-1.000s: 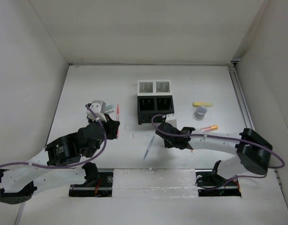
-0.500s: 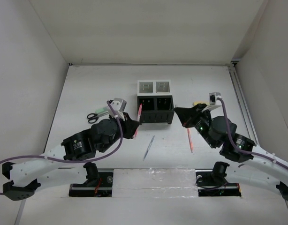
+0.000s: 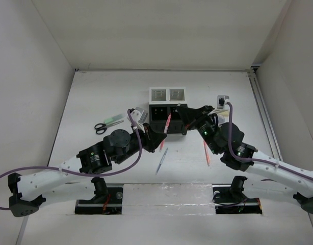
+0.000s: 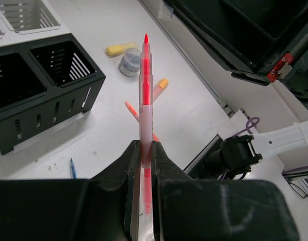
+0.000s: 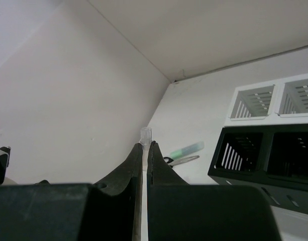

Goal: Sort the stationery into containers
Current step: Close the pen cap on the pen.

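Four bins (image 3: 167,109) stand at table centre, two white mesh ones behind two black slotted ones (image 4: 41,85). My left gripper (image 3: 159,133) is shut on a thin red pen (image 3: 167,124), held tilted just in front of the black bins; the pen (image 4: 145,90) points forward between the jaws. My right gripper (image 3: 184,110) is shut on a thin pen with a clear end (image 5: 145,134), over the right black bin's front. A red pen (image 3: 206,152) and a grey pen (image 3: 161,161) lie on the table. Black scissors (image 3: 101,127) lie at left.
A green marker (image 3: 114,119) lies beside the scissors, also in the right wrist view (image 5: 186,149). A yellow marker (image 4: 121,48), a round grey piece (image 4: 130,64) and an orange marker (image 4: 160,86) lie right of the bins. White walls enclose the table.
My left gripper has carried the red pen right, up to the black bins' front. My right gripper has swung up and back, to above the right black bin.
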Controlling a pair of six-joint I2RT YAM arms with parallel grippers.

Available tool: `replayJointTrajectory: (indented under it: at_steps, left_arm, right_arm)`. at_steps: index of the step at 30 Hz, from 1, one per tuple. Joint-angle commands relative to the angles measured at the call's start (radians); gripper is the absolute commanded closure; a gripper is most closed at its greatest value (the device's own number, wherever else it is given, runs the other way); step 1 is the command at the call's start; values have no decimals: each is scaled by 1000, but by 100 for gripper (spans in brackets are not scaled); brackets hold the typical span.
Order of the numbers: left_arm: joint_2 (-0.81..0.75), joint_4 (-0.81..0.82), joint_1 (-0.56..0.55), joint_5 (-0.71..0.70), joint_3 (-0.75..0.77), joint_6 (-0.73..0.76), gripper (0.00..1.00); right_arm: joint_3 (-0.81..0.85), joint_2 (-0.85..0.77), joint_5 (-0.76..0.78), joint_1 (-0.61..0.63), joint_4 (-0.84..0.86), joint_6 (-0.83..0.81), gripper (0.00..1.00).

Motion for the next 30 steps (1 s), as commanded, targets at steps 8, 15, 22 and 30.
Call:
replayJointTrajectory:
  at_steps: [8,15,22,30]
  left_arm:
    - [5,99,-4,42,-8,19,100]
    - [5,108,-4,42,-17,29,100]
    - [16,108,-4,42,-8,29,100]
    - [6,99,-4,24,-8,38,100]
  right_arm:
    - [11,7,-37,-3,156,5,100]
    - [11,41,-57,-3,156,5,100]
    - [21,41,-68,-3,156,5,100]
    - [2,41,-30,-3,156,5,100]
